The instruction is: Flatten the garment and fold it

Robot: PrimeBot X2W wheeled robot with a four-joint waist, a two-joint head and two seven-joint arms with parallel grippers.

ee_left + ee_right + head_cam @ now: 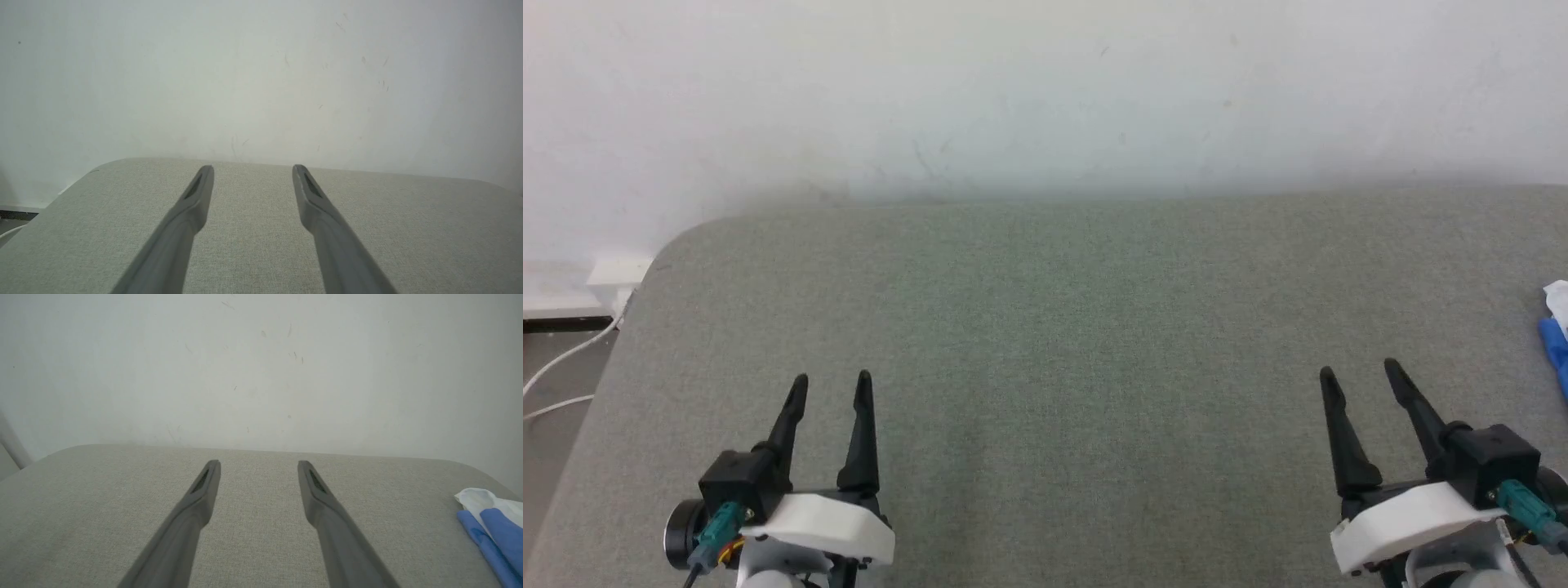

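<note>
One garment (1555,339), well right of right end effector (1358,367), not touching

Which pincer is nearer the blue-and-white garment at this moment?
Right. The garment lies to the right of the right pincer, untouched, at the head view's edge; the left pincer is much farther left across the grey surface.

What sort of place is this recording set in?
Probably a plain indoor room: a grey fabric-covered surface against a scuffed white wall, white cables near the floor at its left, the garment at its right edge.
</note>
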